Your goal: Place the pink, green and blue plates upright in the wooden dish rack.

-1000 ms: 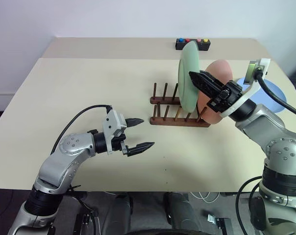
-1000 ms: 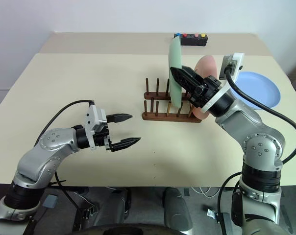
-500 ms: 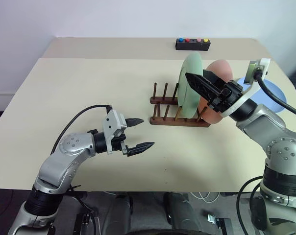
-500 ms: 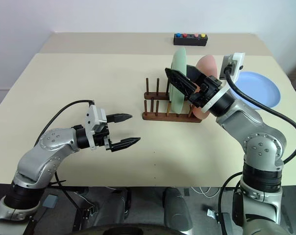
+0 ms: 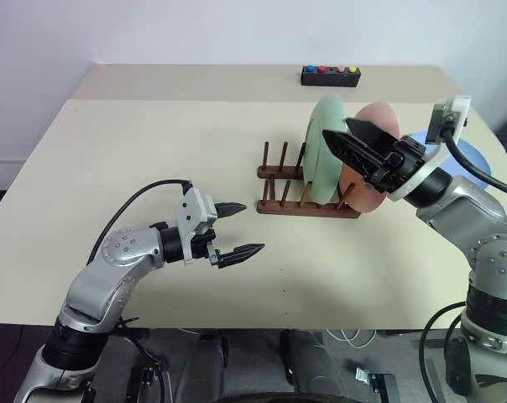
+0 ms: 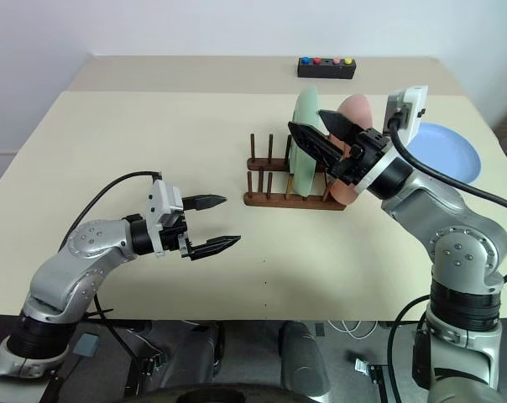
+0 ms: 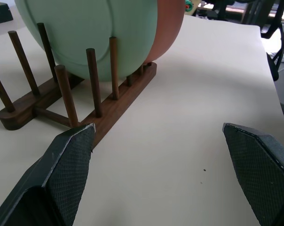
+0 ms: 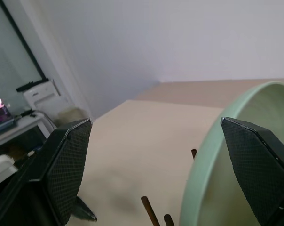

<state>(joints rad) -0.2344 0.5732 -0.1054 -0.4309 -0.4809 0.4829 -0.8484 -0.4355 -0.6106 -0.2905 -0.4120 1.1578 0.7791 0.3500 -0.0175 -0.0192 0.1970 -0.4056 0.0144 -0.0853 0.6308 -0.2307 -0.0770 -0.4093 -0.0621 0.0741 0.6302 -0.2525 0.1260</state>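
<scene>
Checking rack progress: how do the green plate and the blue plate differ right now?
The green plate stands upright between the pegs of the wooden dish rack; the blue plate lies flat on the table, outside the rack. The green plate sits beside the pink plate, with the open right gripper just by it; the blue plate lies alone. Both are plain, round and matte.

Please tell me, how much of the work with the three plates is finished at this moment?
Two of three look done: the pink plate and the green plate stand upright in the wooden dish rack. In hand: nothing; the right gripper is open beside the green plate, and the left gripper is open over the table. Left: the blue plate lies flat on the table, behind the right arm.
</scene>
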